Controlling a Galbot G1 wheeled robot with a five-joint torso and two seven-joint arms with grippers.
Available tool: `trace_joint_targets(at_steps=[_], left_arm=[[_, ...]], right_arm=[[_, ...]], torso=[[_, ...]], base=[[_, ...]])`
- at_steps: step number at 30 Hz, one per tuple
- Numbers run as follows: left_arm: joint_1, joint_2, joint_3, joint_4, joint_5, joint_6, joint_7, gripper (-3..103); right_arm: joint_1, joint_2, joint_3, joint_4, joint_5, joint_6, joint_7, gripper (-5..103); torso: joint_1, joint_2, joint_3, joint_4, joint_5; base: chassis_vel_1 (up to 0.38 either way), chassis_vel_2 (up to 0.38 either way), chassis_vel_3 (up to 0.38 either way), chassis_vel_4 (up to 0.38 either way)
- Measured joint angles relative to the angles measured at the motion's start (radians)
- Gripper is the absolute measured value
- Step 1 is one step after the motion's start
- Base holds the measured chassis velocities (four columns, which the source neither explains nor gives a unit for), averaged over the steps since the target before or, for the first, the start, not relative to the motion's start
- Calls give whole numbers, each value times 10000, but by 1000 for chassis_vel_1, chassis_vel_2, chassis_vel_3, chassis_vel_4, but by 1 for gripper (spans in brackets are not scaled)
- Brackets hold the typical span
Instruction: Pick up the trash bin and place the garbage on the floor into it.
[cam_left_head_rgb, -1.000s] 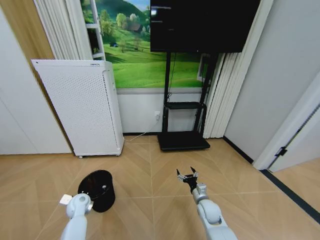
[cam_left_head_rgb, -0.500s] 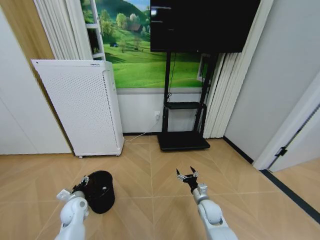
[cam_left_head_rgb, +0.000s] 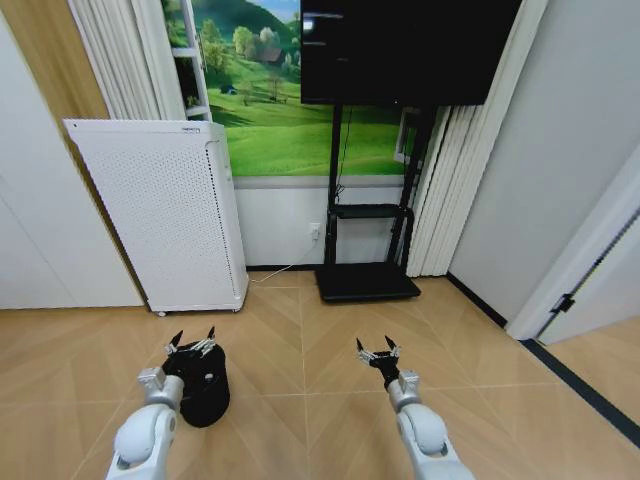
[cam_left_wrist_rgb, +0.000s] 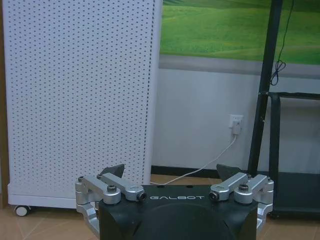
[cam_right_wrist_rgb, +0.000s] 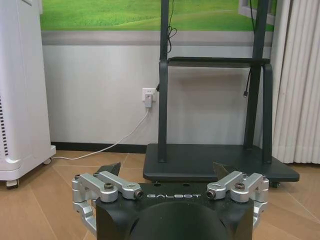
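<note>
The left gripper (cam_left_head_rgb: 190, 343) is hanging just above the trash bin (cam_left_head_rgb: 197, 383), which is standing on the floor (cam_left_head_rgb: 300, 380) directly under and slightly behind its spread fingers. Ahead of that gripper the perforated appliance (cam_left_head_rgb: 165, 210) is standing against the wall, with a wall socket (cam_left_wrist_rgb: 235, 123) to its right. The right gripper (cam_left_head_rgb: 377, 349) is hovering well to the right of the bin, and straight ahead of it the TV stand (cam_left_head_rgb: 366, 240) is sitting against the wall, with the curtain (cam_right_wrist_rgb: 300, 80) lying to its right.

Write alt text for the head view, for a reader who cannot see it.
The left gripper hangs open over a small black trash bin on a wooden floor. The right gripper, also open, points toward a black TV stand. A white perforated appliance stands behind the bin.
</note>
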Motion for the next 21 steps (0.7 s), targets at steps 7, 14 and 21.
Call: trace_joint_targets(at_steps=[7,14,21], left_arm=[[-36,-180,510,-77,118,210,-598,100],[52,-256,704,-290,173,276,-624,100],[70,-316,953,-402,302,259,-1032,100]], right_arm=[[-105,10,168,37,27,142,218,100],[-220,10,227,49,27,203,227,100],[-100,-57,238,-33,112,208,193,100]], torso=[[0,-1,0,0,-1],[34,76,35,1,1],[71,133,59,2,0]], base=[[0,0,0,0],[0,0,0,0],[0,0,0,0]])
